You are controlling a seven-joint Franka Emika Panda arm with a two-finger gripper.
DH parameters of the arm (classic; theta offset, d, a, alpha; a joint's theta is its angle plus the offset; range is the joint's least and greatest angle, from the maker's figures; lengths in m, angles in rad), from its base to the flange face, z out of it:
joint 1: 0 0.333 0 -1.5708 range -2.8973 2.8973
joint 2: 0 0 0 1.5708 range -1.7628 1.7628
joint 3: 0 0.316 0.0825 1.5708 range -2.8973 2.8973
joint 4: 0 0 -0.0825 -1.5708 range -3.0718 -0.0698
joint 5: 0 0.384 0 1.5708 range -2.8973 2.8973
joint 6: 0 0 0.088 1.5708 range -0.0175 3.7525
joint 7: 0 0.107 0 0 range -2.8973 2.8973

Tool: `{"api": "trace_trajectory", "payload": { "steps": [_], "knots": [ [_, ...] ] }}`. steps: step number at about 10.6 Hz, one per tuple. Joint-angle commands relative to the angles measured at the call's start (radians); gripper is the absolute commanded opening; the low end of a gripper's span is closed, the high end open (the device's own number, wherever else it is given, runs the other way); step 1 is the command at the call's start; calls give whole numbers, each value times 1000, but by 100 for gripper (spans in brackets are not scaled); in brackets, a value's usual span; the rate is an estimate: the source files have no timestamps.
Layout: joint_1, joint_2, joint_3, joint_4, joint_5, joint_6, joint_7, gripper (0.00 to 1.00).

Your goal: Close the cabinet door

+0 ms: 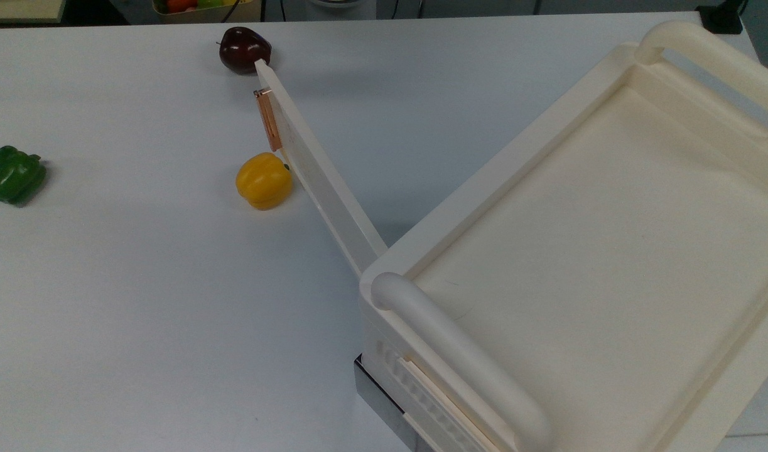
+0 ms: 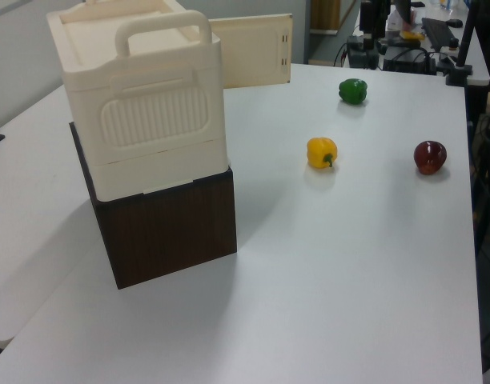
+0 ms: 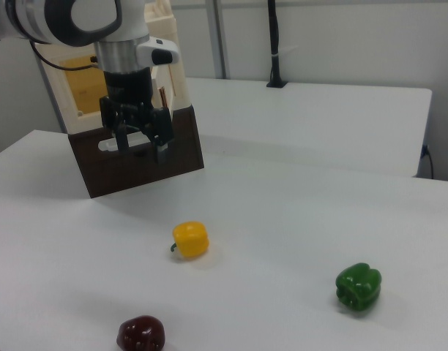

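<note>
One white desk [image 1: 139, 301] carries everything. The cream cabinet [image 1: 597, 251] sits on a dark brown box [image 2: 169, 228]. Its cabinet door [image 1: 314, 169] stands swung wide open, its free edge near the dark red apple [image 1: 244, 49]. In the right view the hand [image 3: 138, 150] hangs above the desk, fingers spread, holding nothing. A yellow pepper [image 1: 264, 181] lies just beside the door; a green pepper [image 1: 12, 175] lies well apart.
</note>
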Motion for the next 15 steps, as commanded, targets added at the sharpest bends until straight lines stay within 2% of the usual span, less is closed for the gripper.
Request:
{"api": "trace_trajectory", "payload": {
  "steps": [1,15],
  "knots": [
    [7,-12,4,1,-21,-39,11,100],
    [11,-7,3,1,-3,-61,-27,100]
  ]
}}
